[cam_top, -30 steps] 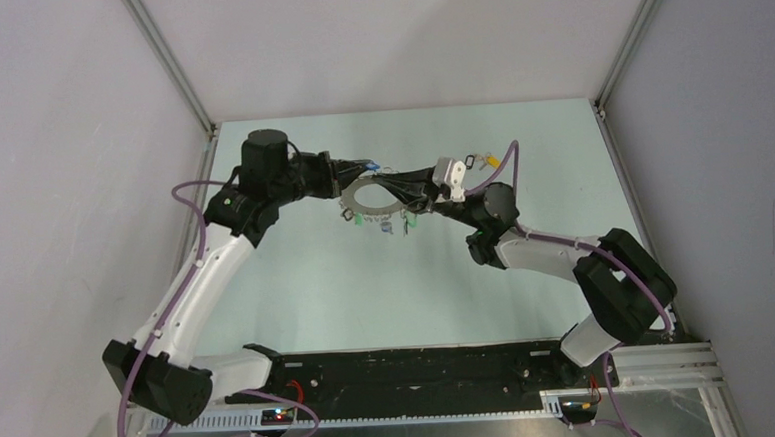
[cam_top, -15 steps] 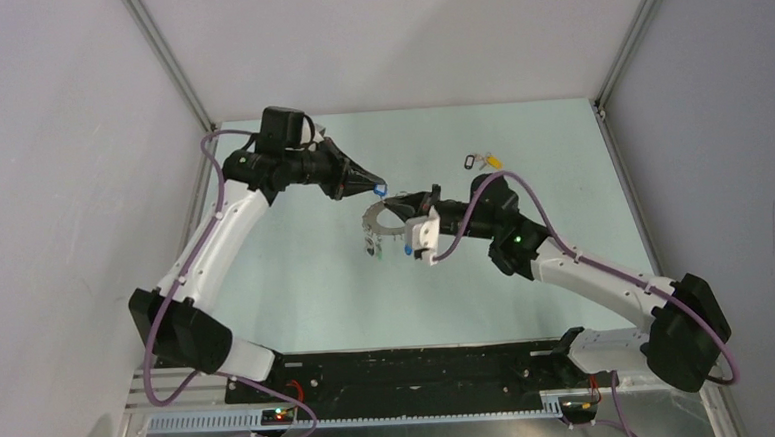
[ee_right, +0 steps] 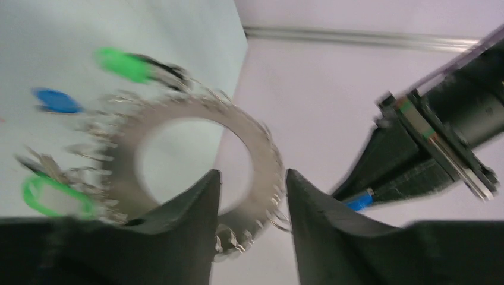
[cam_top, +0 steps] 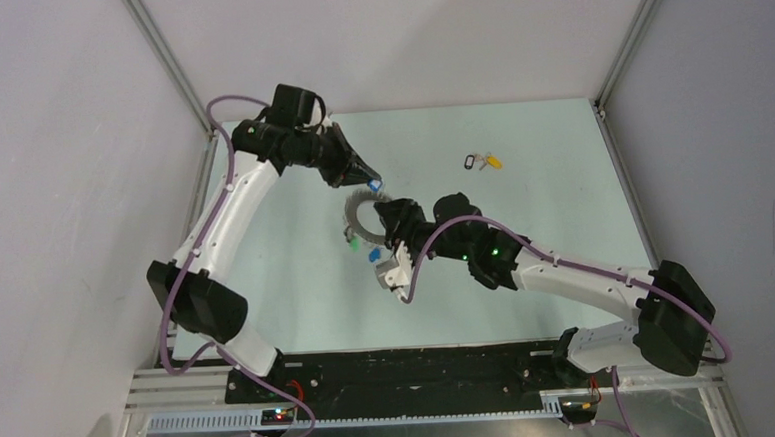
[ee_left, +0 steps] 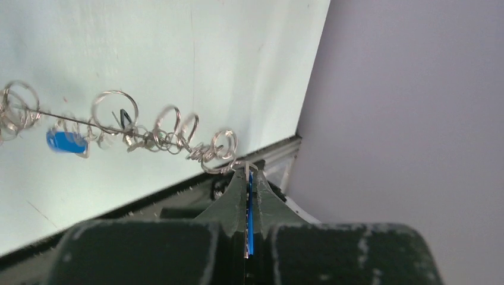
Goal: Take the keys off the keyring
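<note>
Right tool (ee_right: 251, 178) parted, left tool (ee_left: 249, 173) pinching key (ee_left: 250, 211)

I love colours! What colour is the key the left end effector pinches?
Blue plastic key head; left wrist view shows it best.

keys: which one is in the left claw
The blue-headed key, pinched edge-on in the shut left claw. The other blue one and the green ones hang by the keyring, not in that claw.
</note>
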{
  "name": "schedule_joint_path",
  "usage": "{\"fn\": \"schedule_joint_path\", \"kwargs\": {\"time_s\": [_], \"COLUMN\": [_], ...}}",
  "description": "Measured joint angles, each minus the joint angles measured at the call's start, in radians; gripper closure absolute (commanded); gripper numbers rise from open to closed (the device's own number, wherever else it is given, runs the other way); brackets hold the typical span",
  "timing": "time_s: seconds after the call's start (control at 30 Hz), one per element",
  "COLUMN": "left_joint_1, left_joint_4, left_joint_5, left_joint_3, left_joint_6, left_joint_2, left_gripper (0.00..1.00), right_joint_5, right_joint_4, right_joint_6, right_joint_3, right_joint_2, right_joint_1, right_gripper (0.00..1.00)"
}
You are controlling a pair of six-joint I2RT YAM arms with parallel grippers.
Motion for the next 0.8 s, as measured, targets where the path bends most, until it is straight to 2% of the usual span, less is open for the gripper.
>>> {"fn": "schedule_joint_path", "kwargs": {"time_s": [0.13,0.27,0.53,0.67,0.8], "left_joint_1": [-0.006,-0.009,-0.04,-0.114,-0.239], "left_joint_4": [0.006,0.001,-0.077,-0.151,-0.193], "left_joint_5": [-0.079,-0.167,-0.301,-0.435,-0.626], "left_joint_3": [0.079,0.117,0.179,0.28,0.346], "left_joint_6": [0.084,0.192,0.412,0.538,0.66], "left_joint_2": [0.017,0.012,0.014,0.036,0.055], "left_gripper": [1.0,1.0,1.0,1.0,1.0], "right_joint_5": [-0.058,-0.141,-0.332,-0.355,-0.36], "right_joint_4": [-0.001,-0.013,0.062,0.112,0.169], "right_joint_6": [0.055,0.181,0.658,0.855,1.031], "right_joint_3": [-0.017,-0.051,-0.064,-0.065,-0.067], "right_joint_2": [-0.021,-0.111,-0.265,-0.257,-0.233], "right_joint_1": [0.013,-0.029,-0.187,-0.254,-0.296], "right_gripper": [0.44,0.45,0.46,0.46,0.46]}}
